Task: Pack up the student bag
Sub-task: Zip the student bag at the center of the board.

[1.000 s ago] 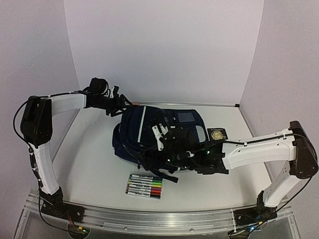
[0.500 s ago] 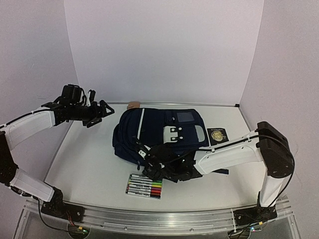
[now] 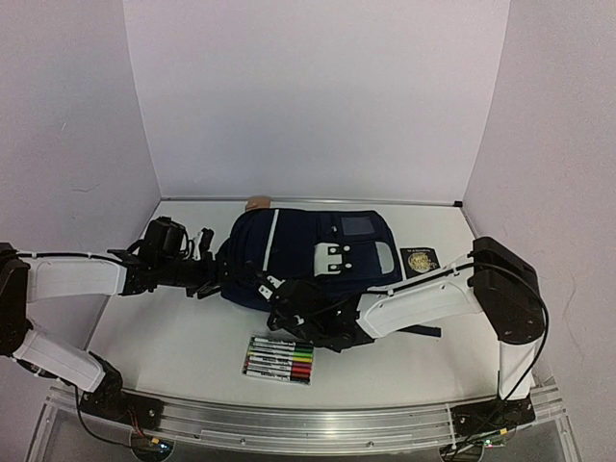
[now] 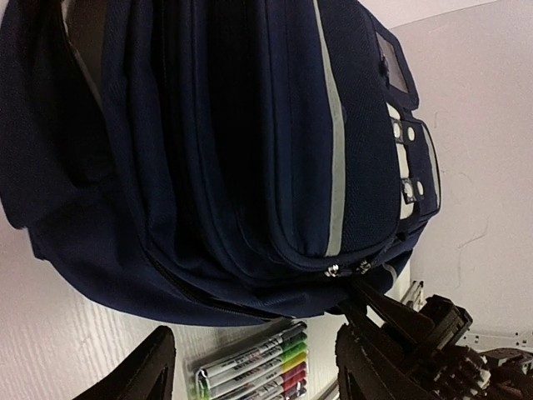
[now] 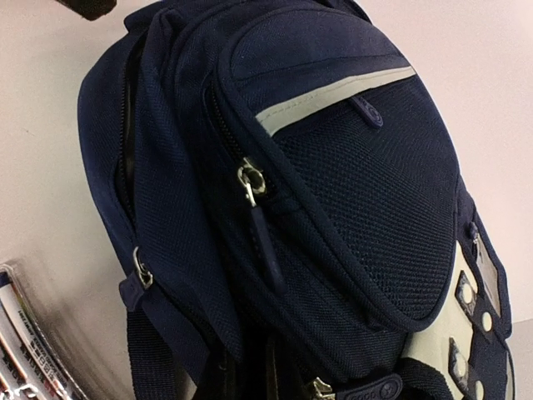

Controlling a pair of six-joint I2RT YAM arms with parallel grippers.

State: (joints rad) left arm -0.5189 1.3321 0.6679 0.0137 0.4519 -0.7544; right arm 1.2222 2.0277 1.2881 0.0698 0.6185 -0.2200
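White tabletop (image 3: 173, 327): navy fabric backpack (image 3: 298, 250) lies ahead of my spread left gripper (image 3: 214, 274), long axis running away from it; right gripper (image 3: 272, 292), pressed shut, sits nearer, against its side.

L arm (image 3: 72, 276) lies low, forearm approx. level, L hand (image 3: 214, 271) w/ fingers (image 4: 133, 375) spread apart. R arm (image 3: 414, 303) bends at elbow, angled down toward centre; R hand (image 3: 281, 298) closed tight.
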